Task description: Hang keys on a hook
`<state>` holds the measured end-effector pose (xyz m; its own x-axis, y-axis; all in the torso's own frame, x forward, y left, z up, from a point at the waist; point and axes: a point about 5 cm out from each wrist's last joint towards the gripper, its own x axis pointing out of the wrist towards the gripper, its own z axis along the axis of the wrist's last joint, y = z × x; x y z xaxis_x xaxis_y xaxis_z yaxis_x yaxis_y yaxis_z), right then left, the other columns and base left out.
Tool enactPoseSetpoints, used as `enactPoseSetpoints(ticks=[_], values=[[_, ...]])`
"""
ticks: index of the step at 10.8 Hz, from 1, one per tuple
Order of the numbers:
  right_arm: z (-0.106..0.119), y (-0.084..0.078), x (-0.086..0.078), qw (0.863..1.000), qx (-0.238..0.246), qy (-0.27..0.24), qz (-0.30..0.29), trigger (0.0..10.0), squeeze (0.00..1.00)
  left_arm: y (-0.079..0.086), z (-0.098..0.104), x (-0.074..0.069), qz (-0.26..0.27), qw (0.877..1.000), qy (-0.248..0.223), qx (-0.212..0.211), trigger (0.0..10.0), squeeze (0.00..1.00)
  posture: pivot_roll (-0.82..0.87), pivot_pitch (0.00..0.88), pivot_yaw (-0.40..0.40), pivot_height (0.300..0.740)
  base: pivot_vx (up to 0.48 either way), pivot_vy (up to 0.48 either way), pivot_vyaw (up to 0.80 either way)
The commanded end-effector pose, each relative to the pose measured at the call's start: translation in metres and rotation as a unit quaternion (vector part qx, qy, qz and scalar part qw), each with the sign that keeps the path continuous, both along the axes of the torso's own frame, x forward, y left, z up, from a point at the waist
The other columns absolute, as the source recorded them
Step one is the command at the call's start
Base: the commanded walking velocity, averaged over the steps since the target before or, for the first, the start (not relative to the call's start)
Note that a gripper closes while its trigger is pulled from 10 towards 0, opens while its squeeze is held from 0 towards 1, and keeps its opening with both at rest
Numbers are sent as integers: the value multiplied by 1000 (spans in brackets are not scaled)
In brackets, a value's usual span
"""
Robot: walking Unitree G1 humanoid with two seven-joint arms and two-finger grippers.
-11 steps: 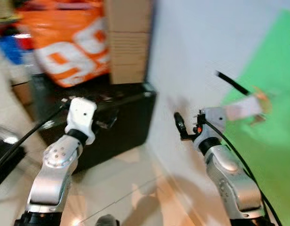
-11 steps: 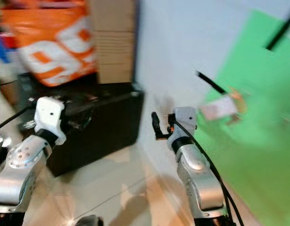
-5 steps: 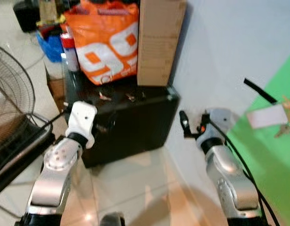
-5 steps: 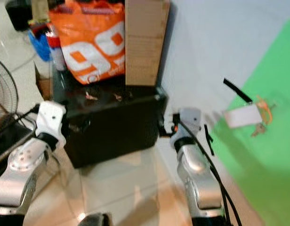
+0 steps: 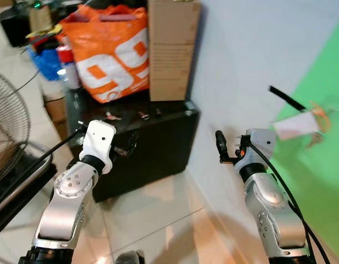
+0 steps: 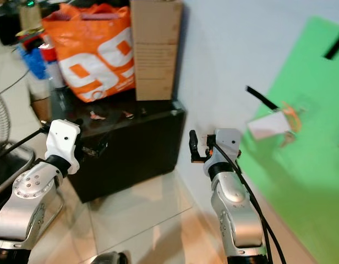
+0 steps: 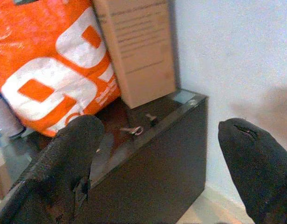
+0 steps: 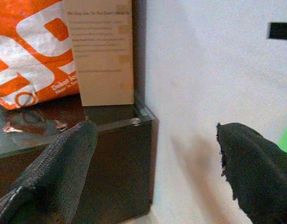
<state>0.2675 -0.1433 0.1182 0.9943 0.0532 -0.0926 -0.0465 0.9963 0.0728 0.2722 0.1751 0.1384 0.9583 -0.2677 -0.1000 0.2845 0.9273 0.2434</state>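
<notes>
We see an orange bag [image 5: 111, 52] with white numerals, a tan box [image 5: 169, 49], a glossy black cabinet [image 5: 153, 148], a green sheet [image 5: 318, 165], a pale wall [image 5: 241, 55].

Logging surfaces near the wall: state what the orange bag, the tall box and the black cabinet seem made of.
Orange bag: likely woven plastic, slightly glossy, creased, with white print.
Tall box: plain brown cardboard, matte, with printed text.
Black cabinet: dark and glossy; its top reflects the bag, so perhaps glass or lacquered board.

Pale wall [image 5: 241, 49] with green sheet [image 5: 323, 165]; glossy tiled floor [image 5: 158, 220]; black cabinet [image 5: 158, 148] beside the wall.
</notes>
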Motion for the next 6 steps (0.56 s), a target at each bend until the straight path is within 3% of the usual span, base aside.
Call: enactPoseSetpoints(ticks=[1,2,4,6], values=[[0,-1,2,1000,-23,-8,3,10000,1000,-1,3,3,-5,1000,-6,7,10000,0,4,0,-39,740,300,0,0],[0,0,2,1000,-22,-10,11,10000,1000,-1,4,3,-5,1000,-5,7,10000,0,8,0,-41,740,300,0,0],[1,-1,4,1000,-16,-17,-4,10000,1000,1,4,4,-3,1000,-6,9,10000,0,10,0,-41,740,304,0,784],[1,-2,5,1000,-21,-12,-8,10000,1000,2,4,4,-2,1000,-6,10,10000,0,10,0,-40,740,306,0,0]])
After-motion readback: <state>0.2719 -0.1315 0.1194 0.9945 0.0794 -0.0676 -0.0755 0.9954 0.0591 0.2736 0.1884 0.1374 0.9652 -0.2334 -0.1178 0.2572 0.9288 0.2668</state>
